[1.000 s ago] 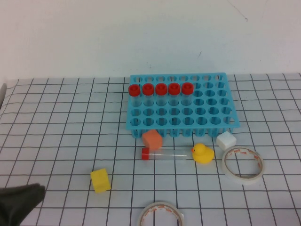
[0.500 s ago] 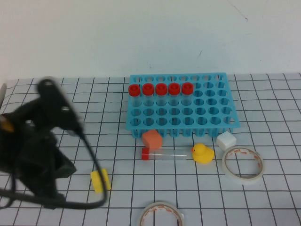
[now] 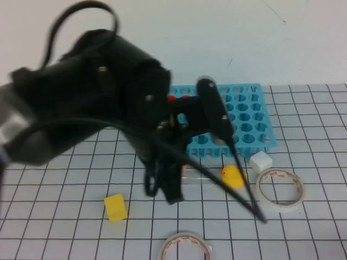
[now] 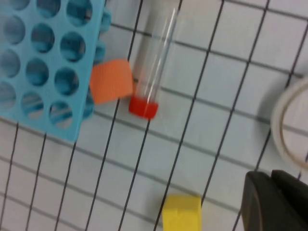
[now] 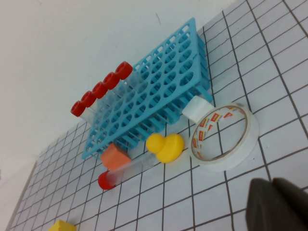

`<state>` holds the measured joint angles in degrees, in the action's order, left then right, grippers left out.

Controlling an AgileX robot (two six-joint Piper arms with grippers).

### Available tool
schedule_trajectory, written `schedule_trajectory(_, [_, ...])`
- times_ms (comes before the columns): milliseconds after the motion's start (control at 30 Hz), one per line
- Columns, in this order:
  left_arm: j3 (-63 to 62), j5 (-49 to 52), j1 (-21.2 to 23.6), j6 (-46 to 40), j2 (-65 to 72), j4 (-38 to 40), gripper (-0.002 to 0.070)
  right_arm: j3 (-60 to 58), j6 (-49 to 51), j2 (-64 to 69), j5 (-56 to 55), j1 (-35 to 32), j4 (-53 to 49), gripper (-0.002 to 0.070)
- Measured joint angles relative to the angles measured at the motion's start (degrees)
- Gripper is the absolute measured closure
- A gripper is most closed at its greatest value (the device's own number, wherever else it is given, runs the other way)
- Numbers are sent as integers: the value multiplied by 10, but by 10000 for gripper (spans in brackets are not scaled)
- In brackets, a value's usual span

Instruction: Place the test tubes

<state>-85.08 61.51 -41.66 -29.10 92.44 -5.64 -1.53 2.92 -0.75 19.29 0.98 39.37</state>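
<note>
A clear test tube [image 4: 155, 67] with a red cap [image 4: 143, 107] lies on the grid mat beside an orange cube [image 4: 111, 81], just in front of the blue rack [image 4: 43, 62]. Several red-capped tubes [image 5: 101, 89] stand in the rack's [image 5: 159, 103] back row. My left gripper [image 4: 270, 176] is shut and empty, hovering well above the mat to the side of the lying tube's cap end; in the high view its tips [image 3: 172, 196] sit just left of the tube [image 3: 201, 177]. My right gripper [image 5: 272, 186] is shut and empty, outside the high view, its camera facing the tape roll [image 5: 224, 137] and the rack.
A yellow duck [image 3: 232, 176] touches the tube's far end. A white cube [image 3: 261, 161] and tape roll [image 3: 280, 188] lie to the right, a yellow cube [image 3: 115, 207] at the front left, another tape roll [image 3: 185, 246] at the front edge. The left arm [image 3: 103, 97] hides the rack's [image 3: 244, 116] left side.
The left arm has swung in from the left edge to over the middle of the table, now covering the rack's left part and the orange cube. The objects have not moved.
</note>
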Motion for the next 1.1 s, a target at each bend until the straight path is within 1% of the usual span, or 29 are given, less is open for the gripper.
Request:
schedule_trajectory(67, [-28, 2, -6, 19, 31, -1, 676, 0, 0, 0, 0, 0, 0, 678])
schedule_trajectory(267, [-122, 19, -7, 127, 137, -4, 676, 0, 0, 0, 0, 0, 0, 678])
schedule_trajectory(400, [-172, 47, -7, 212, 210, -16, 673, 0, -1, 0, 0, 0, -1, 678])
schedule_trajectory(467, [-193, 61, -7, 258, 238, -17, 656, 0, -1, 0, 0, 0, -1, 678])
schedule_trajectory(567, [-220, 75, -7, 319, 269, -24, 591, 0, -2, 0, 0, 0, -1, 678])
schedule_trajectory(700, [-232, 80, -6, 432, 294, -27, 461, 0, -4, 0, 0, 0, -1, 678])
schedule_trajectory(800, [-232, 82, -4, 552, 301, -23, 368, 0, -4, 0, 0, 0, -1, 678])
schedule_trajectory(833, [-232, 82, -1, 595, 301, -18, 351, 0, -4, 0, 0, 0, -1, 678])
schedule_trajectory(933, [-233, 82, 5, 726, 303, -17, 331, 0, -4, 0, 0, 0, -1, 678])
schedule_trajectory(1033, [-234, 82, 7, 881, 303, -23, 328, 0, -4, 0, 0, 0, -1, 678])
schedule_trajectory(1100, [-235, 82, 8, 964, 303, -24, 327, 0, -4, 0, 0, 0, -1, 678])
